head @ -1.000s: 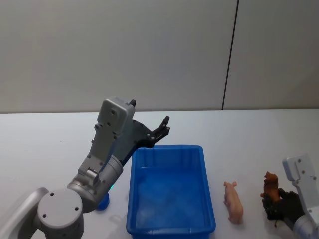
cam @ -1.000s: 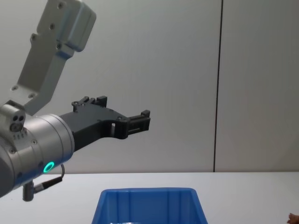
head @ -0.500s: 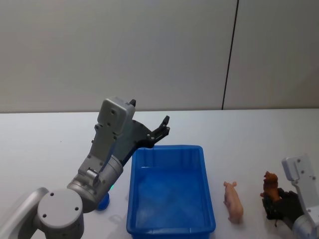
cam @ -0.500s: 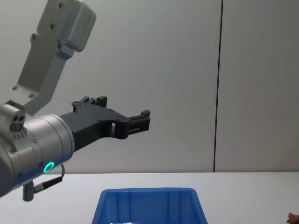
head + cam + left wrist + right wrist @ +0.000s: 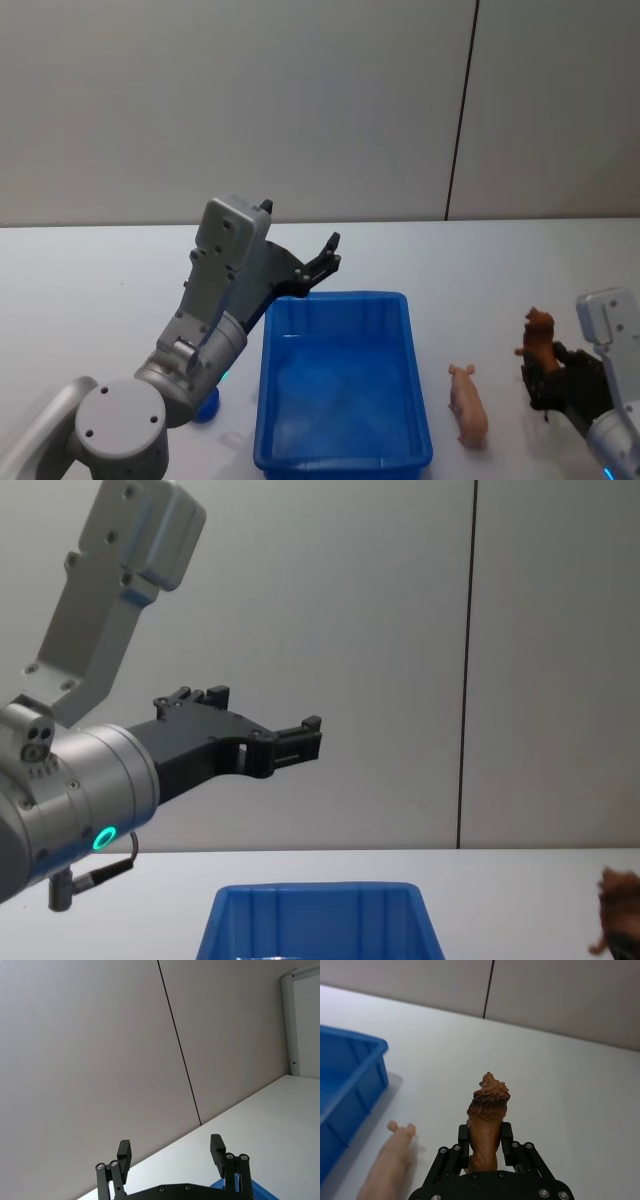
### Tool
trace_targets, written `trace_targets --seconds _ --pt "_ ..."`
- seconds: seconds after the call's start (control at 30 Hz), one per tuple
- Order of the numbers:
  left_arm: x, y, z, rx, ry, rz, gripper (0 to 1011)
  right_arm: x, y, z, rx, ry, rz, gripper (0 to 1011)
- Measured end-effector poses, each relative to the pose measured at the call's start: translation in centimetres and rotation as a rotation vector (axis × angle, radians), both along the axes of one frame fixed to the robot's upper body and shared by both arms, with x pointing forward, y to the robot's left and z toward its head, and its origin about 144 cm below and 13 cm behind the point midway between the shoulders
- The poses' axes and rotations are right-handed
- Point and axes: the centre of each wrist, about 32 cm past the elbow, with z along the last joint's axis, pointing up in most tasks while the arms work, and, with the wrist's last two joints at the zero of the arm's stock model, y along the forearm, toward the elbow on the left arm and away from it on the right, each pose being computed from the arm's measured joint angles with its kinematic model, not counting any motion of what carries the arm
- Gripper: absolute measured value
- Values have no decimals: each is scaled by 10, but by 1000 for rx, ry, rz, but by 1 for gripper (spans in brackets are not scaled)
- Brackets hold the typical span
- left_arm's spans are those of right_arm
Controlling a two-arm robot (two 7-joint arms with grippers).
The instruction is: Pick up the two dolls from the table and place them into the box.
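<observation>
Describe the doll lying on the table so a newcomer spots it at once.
Find the blue box on the white table. Just to its right lies a pink pig doll, flat on the tabletop. Unlike the brown maned doll farther right, clamped in the right gripper, nothing holds it.

The right claw (image 5: 485,1133) hides the brown doll's (image 5: 488,1101) base.

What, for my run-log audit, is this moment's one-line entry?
right gripper: shut on brown doll | left gripper: open, raised near box | pink doll: on table
</observation>
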Motion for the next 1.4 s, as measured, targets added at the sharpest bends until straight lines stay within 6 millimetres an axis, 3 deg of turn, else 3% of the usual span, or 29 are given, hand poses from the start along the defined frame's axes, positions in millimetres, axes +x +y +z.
trace_targets --seconds 0.77,1.4 --pt "0 0 0 0 0 0 1001 -7 14 30 187 -154 261 360" --pt "0 0 0 0 0 0 1001 13 76 30 274 -69 427 373"
